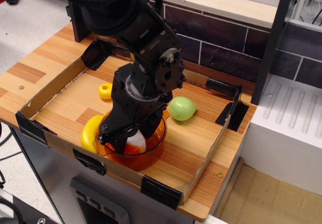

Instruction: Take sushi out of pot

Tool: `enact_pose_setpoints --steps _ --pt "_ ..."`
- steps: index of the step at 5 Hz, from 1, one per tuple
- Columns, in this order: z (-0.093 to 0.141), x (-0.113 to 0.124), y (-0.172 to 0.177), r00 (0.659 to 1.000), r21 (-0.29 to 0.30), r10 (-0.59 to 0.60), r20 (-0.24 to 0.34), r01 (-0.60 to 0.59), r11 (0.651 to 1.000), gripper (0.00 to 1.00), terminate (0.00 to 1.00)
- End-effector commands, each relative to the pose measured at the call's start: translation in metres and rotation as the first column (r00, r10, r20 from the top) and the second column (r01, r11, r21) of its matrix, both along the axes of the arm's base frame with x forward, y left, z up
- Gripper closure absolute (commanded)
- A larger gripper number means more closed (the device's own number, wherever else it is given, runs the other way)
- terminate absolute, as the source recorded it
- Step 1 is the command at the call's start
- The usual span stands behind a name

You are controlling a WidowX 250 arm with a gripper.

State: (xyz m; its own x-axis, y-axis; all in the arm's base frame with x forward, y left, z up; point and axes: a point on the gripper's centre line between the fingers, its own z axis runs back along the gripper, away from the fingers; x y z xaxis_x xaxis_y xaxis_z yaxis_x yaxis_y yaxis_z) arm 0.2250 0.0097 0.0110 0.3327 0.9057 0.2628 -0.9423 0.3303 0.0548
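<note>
The translucent orange pot [157,144] stands at the front middle of the cardboard tray. The sushi [137,142], white with an orange-red rim, lies inside it, partly hidden by my arm. My black gripper [132,134] reaches down into the pot. Its fingers stand apart, one at the left of the sushi and one behind it at the right, so the sushi sits between them. I cannot tell whether the fingers touch it.
A green pear-shaped toy [182,108] lies right of the pot. A yellow toy [90,132] touches the pot's left side. A small yellow ring-shaped toy [105,90] lies further back left. Low cardboard walls [204,166] ring the wooden board.
</note>
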Motion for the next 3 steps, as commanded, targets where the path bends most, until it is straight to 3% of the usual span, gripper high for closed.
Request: enact_pose_setpoints --steps 1,3 --pt "0.028 0.006 0.006 0.999 -0.002 -0.014 0.048 0.014 1.000 1.00 0.00" --pt "0.083 0.019 0.014 0.991 -0.074 0.047 0.122 -0.038 0.997 1.00 0.00"
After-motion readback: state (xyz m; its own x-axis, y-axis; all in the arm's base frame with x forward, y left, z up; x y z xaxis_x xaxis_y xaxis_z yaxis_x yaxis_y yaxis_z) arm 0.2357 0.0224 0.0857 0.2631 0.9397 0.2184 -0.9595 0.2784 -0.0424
